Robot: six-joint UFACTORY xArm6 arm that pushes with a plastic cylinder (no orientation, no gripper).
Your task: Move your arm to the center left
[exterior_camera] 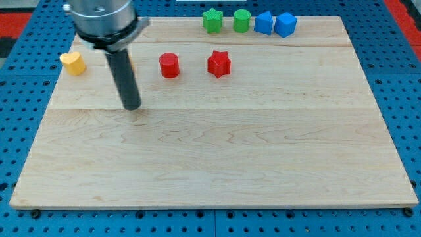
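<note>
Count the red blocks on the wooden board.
2: a red cylinder beside my tip's rod, and a red star on its right. The rod may hide another block.

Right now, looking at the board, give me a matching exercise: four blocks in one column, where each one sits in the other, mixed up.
Column one:
1. yellow block
2. red star
3. green star
4. red cylinder

Column two:
A. top edge, beside the green cylinder
B. nearest the view's left edge
C. just right of my tip
D. below the green star

Pairs: 1-B, 2-D, 3-A, 4-C
</note>
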